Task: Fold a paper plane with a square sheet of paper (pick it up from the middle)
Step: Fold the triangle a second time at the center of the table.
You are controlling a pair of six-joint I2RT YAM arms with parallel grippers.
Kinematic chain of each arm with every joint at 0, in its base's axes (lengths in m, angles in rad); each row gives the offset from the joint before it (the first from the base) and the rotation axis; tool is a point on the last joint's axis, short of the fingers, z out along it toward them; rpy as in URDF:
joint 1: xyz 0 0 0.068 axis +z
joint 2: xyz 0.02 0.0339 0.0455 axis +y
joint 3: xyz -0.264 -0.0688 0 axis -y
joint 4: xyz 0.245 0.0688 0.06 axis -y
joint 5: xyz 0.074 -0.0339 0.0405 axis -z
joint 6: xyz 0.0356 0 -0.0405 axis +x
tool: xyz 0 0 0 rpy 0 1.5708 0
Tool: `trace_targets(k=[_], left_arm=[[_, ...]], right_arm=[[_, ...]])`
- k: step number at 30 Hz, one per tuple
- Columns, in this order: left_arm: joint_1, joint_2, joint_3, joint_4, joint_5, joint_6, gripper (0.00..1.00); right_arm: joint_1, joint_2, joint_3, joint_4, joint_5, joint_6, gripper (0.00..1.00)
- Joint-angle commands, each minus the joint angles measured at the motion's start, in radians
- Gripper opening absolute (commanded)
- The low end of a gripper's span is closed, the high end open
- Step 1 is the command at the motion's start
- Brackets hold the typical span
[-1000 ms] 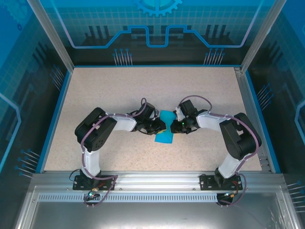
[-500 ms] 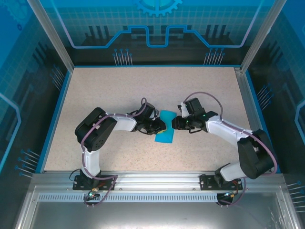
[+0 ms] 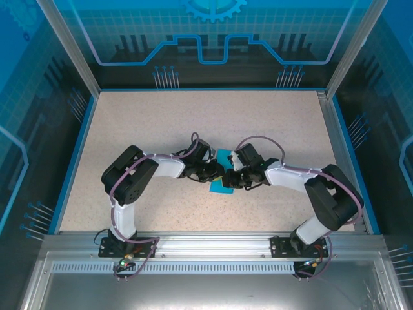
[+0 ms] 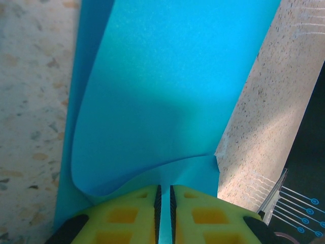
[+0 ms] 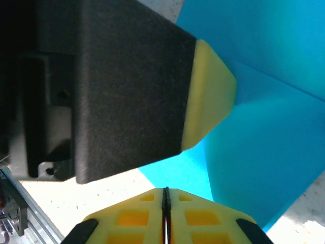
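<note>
Folding under way on the speckled tabletop: left gripper rests part open on the thin teal-blue square sheet of paper; right gripper closed at its edge, hold unclear. Next, probably, pressing the crease flat.

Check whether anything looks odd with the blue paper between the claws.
The paper isn't flat: the left claw rests part open on it, and it curls up off the table along one side. The right claw is shut at its edge; whether it grips is unclear. No tear shows.
</note>
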Motion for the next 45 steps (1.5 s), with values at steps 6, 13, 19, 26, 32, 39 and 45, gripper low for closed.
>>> trace_targets(k=[6, 13, 19, 26, 32, 39, 45], left_arm=[[-0.006, 0.042, -0.004, -0.052, -0.017, 0.031, 0.18], [-0.006, 0.045, -0.004, -0.058, -0.019, 0.034, 0.17], [-0.005, 0.051, -0.005, -0.063, -0.025, 0.036, 0.16], [-0.003, 0.054, -0.007, -0.061, -0.027, 0.032, 0.15], [-0.004, 0.054, -0.012, -0.065, -0.033, 0.034, 0.15], [-0.003, 0.056, -0.009, -0.070, -0.036, 0.035, 0.14], [-0.002, 0.055, -0.005, -0.071, -0.034, 0.035, 0.14]], right_arm=[[0.011, 0.068, 0.017, 0.013, 0.006, 0.018, 0.12], [0.002, 0.092, -0.004, -0.022, 0.048, 0.005, 0.12], [-0.013, 0.074, -0.056, 0.013, 0.002, 0.010, 0.14], [-0.036, 0.055, -0.102, 0.029, -0.035, 0.051, 0.15], [-0.048, 0.022, -0.179, 0.101, -0.083, 0.088, 0.16], [-0.051, -0.040, -0.235, 0.088, -0.090, 0.078, 0.17], [-0.057, -0.083, -0.283, 0.068, -0.088, 0.079, 0.18]])
